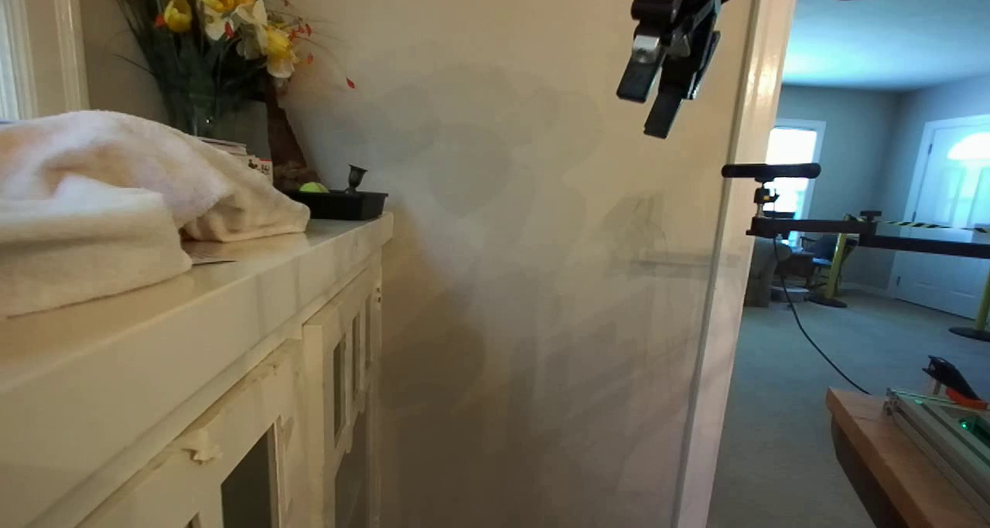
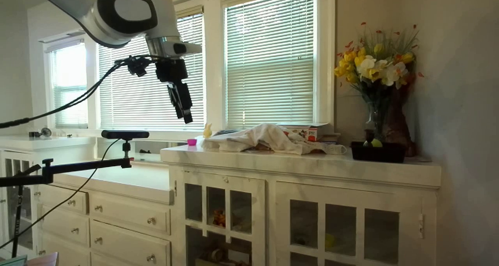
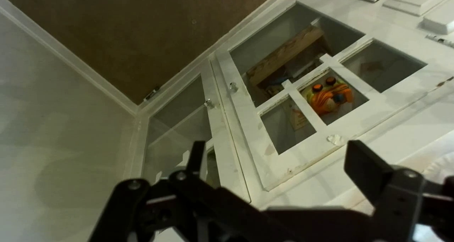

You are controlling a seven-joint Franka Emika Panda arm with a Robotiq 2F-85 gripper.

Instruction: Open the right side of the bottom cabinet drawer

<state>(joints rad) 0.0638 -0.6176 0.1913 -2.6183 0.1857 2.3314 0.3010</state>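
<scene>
Black two-fingered pincer (image 3: 277, 156) hangs in midair on my feed; in an exterior view the right-hand cream-white wooden door with glass panes (image 2: 360, 227), on the long cream-white wooden cabinet (image 2: 300, 166), is well off at its 4 o'clock. Jaws spread wide, just air between. Red print on the white box (image 2: 308, 133) at 3 o'clock is too small for me to read, tbh.

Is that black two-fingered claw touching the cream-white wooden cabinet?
Apart: in an exterior view, the black gripper hangs high to the right of the cream-white cabinet, with a broad stretch of pale wall showing between them.
</scene>
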